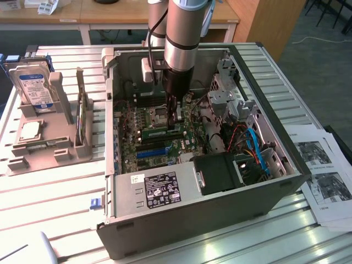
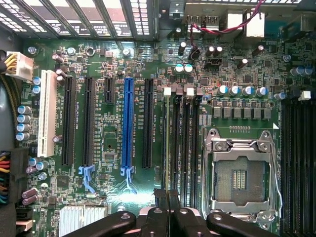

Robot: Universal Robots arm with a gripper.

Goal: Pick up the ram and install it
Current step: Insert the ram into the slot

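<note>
Inside the computer case (image 1: 220, 212), the closed pincer (image 1: 176, 122) stands directly over the ram (image 1: 158, 132).

The motherboard (image 1: 129, 140) is green, and the case (image 1: 181, 220) around it is grey. The ram (image 1: 159, 132) is green too, with a blue slot (image 1: 151, 153) at its six o'clock. The gripper (image 1: 176, 124) is black and the arm (image 1: 184, 33) silver. At the case's nine o'clock, the silver hard drive (image 1: 34, 85) has a blue-white label. The cables (image 1: 257, 148) at the board's three o'clock are blue, and the ribbed table (image 1: 55, 203) is pale.

Case (image 1: 192, 220) open above; drive cage (image 1: 228, 93), cables (image 1: 253, 146) crowd board (image 1: 130, 137) at exterior view's right
</note>
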